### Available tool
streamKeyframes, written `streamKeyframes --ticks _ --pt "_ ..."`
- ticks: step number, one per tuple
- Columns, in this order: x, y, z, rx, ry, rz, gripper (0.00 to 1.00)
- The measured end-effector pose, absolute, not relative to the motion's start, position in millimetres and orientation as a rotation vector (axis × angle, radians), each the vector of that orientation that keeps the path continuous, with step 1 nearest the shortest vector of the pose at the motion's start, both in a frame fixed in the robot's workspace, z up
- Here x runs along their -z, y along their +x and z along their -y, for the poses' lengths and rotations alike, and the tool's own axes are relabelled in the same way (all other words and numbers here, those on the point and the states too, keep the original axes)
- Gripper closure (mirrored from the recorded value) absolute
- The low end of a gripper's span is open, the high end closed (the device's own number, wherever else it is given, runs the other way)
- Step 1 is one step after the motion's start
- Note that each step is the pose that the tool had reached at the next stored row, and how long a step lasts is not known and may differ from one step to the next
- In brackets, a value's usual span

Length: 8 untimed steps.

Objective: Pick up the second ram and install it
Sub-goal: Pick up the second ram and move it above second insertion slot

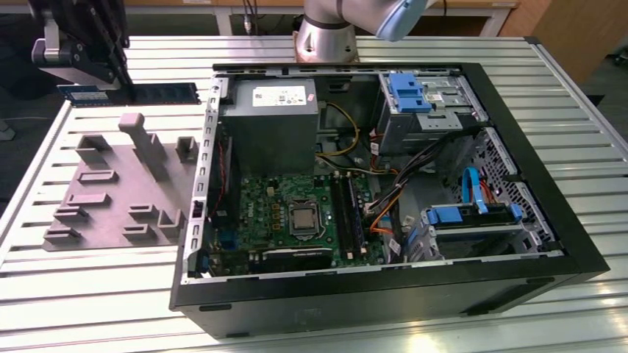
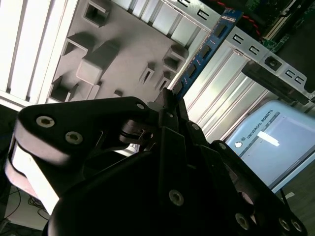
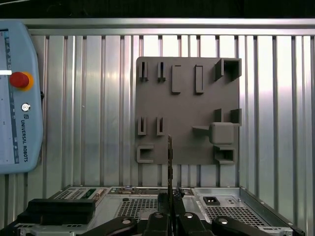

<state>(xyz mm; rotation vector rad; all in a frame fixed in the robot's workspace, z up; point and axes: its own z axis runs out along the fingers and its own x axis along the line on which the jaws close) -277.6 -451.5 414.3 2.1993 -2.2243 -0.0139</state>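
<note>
The black metal gripper (image 3: 170,200) is closed on the second ram (image 1: 157,94), a thin, flat blue-green board strip with small black chips. It is held level over the ribbed aluminium table (image 1: 98,294), near the grey matte fixture plate (image 1: 118,184) with its blocky raised holders. At the exterior view's right, the open black computer case (image 1: 393,287) contains a green motherboard (image 1: 284,198), a grey boxy power supply (image 1: 270,125), blue plastic drive brackets (image 1: 410,92) and loose cables.

Blue-green ram (image 1: 162,93), black gripper (image 3: 169,202), grey fixture (image 1: 110,187)

table (image 1: 88,294): ribbed metal slats, bright glare | behind: wooden panel (image 1: 584,37), exterior view's right
</note>
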Motion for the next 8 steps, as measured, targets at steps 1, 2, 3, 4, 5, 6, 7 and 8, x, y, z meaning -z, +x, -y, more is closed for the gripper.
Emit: streamKeyframes --ticks 1,2,3,4,5,6,7,8 --pt "-414.3 -276.9 451.5 0.014 2.199 2.224 0.86" --pt "-414.3 -276.6 451.5 0.014 2.199 2.224 0.86" --pt "-414.3 -276.6 451.5 0.014 2.199 2.225 0.86" --pt "-414.3 -276.3 451.5 0.014 2.199 2.224 0.86" --pt "-414.3 -276.1 451.5 0.014 2.199 2.224 0.86" --pt "-414.3 -276.1 451.5 0.014 2.199 2.224 0.86" --pt "-414.3 -276.1 451.5 0.014 2.199 2.224 0.86" --pt "-414.3 -276.1 451.4 0.014 2.199 2.224 0.86"
